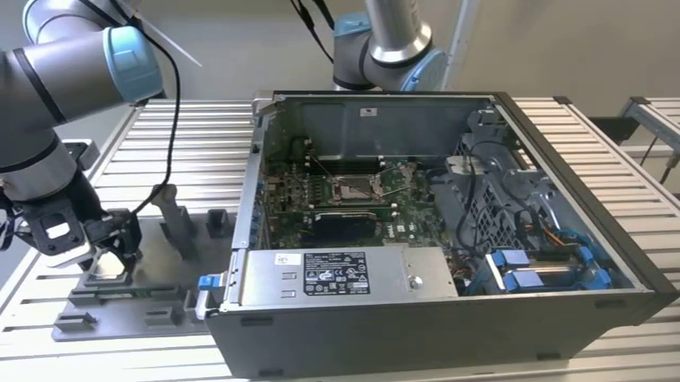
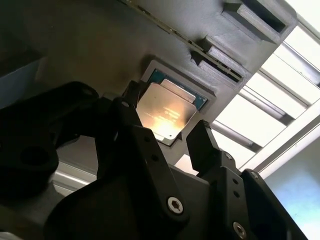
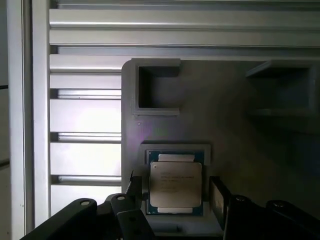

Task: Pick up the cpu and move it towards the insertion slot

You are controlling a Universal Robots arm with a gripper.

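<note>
The open computer case [image 1: 425, 334] holds the insertion slot [image 1: 351, 189], at 2 o'clock from the grey fixture [image 1: 149, 296] in the exterior view. There the spread gripper [image 3: 175, 188] straddles the cpu [image 3: 176, 179] in its pocket. Probably light, stiff, fragile: hold 2 opposite edges.

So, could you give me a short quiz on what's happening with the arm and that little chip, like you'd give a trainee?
1. True or false: the gripper has lifted the cpu out of the grey fixture.
2. Where is the insertion slot? A: on the slatted table. B: inside the open computer case. C: on the arm itself.
3. Fill in: the gripper is ___, straddling the cpu without gripping it.

Key: 1 false, the cpu lies in its recess. 2 B. 3 open.
</note>
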